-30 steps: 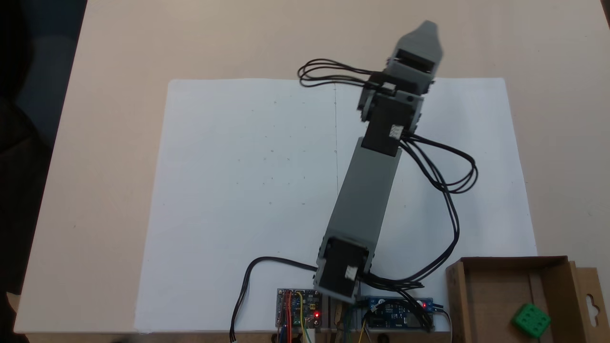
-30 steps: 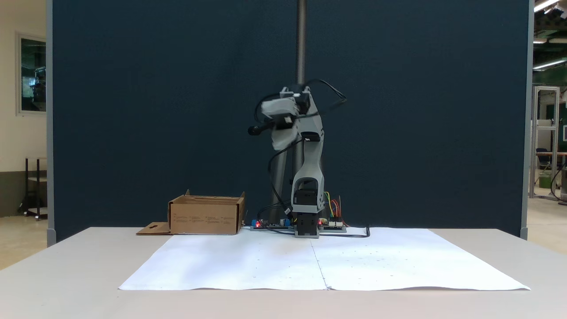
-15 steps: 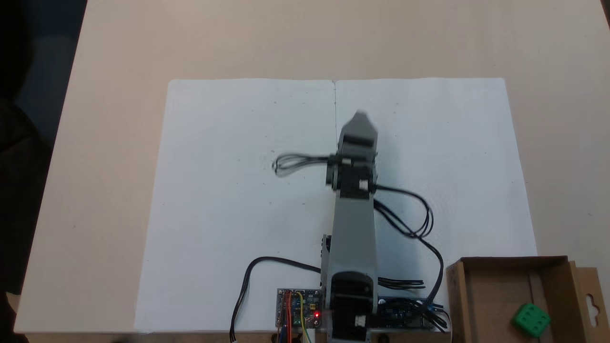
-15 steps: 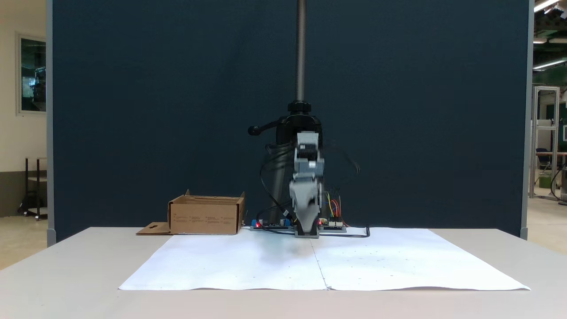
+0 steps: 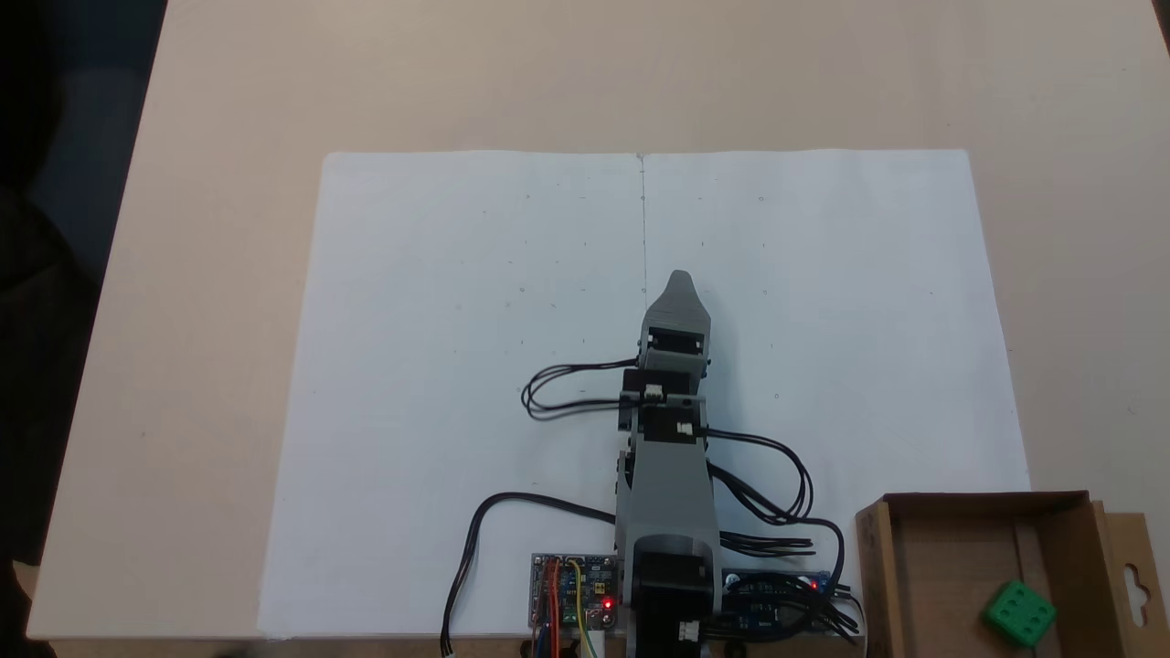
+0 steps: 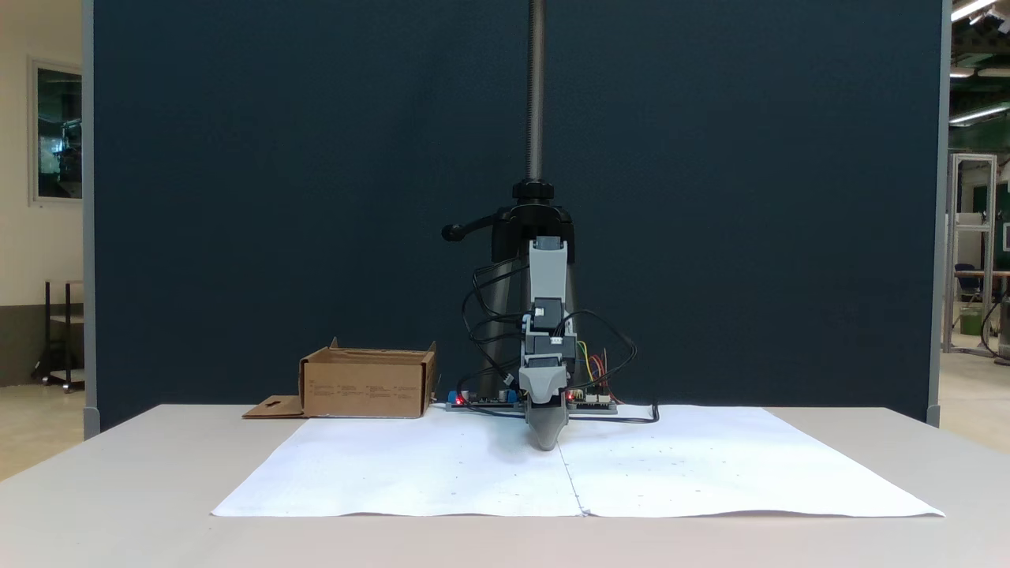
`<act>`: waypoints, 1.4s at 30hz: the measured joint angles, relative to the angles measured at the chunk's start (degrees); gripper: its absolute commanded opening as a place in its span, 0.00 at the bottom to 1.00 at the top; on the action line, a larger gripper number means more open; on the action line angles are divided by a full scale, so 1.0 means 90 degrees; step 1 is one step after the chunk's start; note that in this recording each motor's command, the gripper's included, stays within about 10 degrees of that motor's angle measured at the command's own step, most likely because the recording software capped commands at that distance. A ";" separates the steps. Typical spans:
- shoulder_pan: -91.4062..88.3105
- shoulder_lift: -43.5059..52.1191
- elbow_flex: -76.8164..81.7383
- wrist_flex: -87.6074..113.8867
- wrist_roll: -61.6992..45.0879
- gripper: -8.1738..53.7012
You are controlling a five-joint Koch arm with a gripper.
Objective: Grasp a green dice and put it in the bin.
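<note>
The green dice [image 5: 1017, 614] lies inside the cardboard bin [image 5: 951, 567] at the bottom right of a fixed view, near its right wall. In another fixed view the bin [image 6: 367, 386] stands left of the arm's base, and its walls hide the dice. My gripper [image 5: 681, 279] is folded back over the white paper, far from the bin, pointing away from the base. Its tip [image 6: 546, 440] hangs low above the paper. The jaws are partly open with nothing between them.
A large white paper sheet [image 5: 439, 347] covers the middle of the tan table. Circuit boards [image 5: 571, 589] with red lights and loose black cables [image 5: 786, 493] sit at the arm's base. The bin's flap [image 5: 1138, 576] with a hang-hole lies flat beside it.
The arm has swung from high and stretched out on the bin's side back to the middle, folded down, and lowered the gripper tip toward the paper. The dice stayed in the bin.
</note>
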 measured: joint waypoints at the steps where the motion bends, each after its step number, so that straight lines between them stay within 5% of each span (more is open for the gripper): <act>1: -0.0020 0.0000 0.0068 -0.0205 0.0000 0.84; 26: -0.0020 0.0000 0.0176 -0.3350 -0.0049 0.83; 32: -0.0020 0.0000 0.0176 -0.4131 -0.1162 0.83; 42: -0.0107 0.0000 0.0176 -0.4434 -0.1318 0.83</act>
